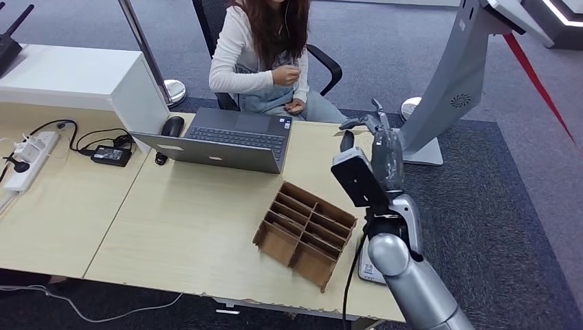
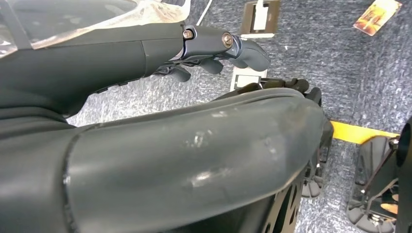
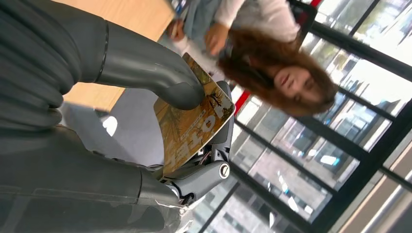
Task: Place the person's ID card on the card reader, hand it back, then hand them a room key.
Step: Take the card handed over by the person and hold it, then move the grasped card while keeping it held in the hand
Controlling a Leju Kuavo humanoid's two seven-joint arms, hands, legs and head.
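At the right centre of the head view, the right robot hand (image 1: 380, 141) is raised above the right edge of the counter (image 1: 192, 220), its fingers pointing up toward the person (image 1: 265, 55) seated in the upper middle of the frame. In the right wrist view, a room key (image 3: 194, 124) printed with a yellow-brown picture and pale letters is pinched between the thick grey thumb and the darker fingers (image 3: 206, 174) of that robot hand (image 3: 189, 131). A partitioned cardboard box (image 1: 306, 232) is seen in the lower centre of the head view, and an open laptop (image 1: 227, 141) above it. In the left wrist view the left robot hand (image 2: 221, 51) is seen over grey floor with its fingers open and holding nothing. A card (image 2: 378, 17) lies on the floor in the upper right corner.
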